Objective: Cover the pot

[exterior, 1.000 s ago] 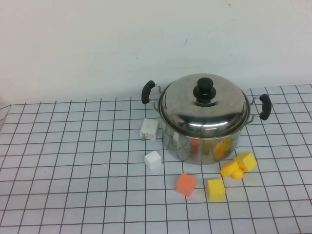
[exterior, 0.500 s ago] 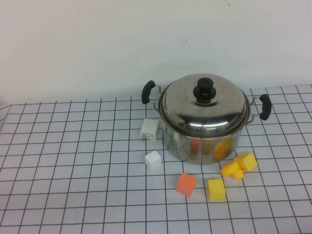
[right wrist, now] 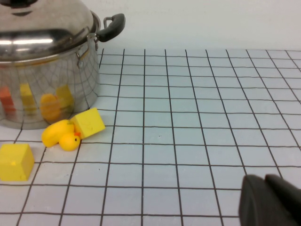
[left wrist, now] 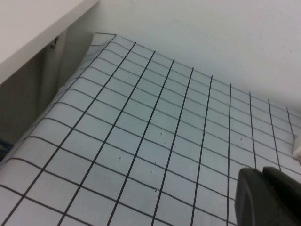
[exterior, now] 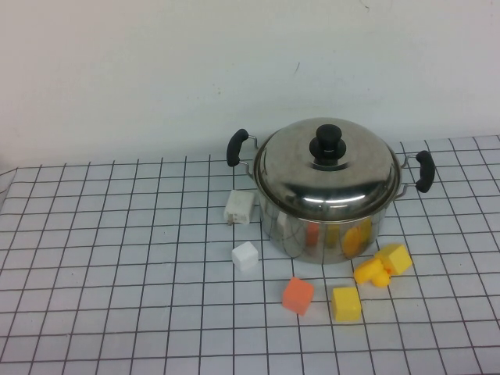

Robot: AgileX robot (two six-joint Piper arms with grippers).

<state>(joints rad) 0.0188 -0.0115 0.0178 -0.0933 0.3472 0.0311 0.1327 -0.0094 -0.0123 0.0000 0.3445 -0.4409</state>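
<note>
The shiny steel pot [exterior: 324, 226] stands at the back right of the gridded table, with black side handles [exterior: 237, 147]. The domed steel lid [exterior: 326, 169] with a black knob [exterior: 328, 143] sits on it, tilted slightly. The pot also shows in the right wrist view [right wrist: 44, 94]. Neither arm shows in the high view. My left gripper [left wrist: 268, 197] is shut and empty over bare grid far from the pot. My right gripper [right wrist: 270, 200] is shut and empty, low over the table to the pot's right.
Two white blocks [exterior: 239, 207] [exterior: 245, 255] lie left of the pot. An orange cube [exterior: 298, 295], a yellow cube [exterior: 345, 304], another yellow block [exterior: 395, 258] and a yellow duck [exterior: 372, 272] lie in front of it. A white shelf edge [left wrist: 33, 28] is by the left gripper.
</note>
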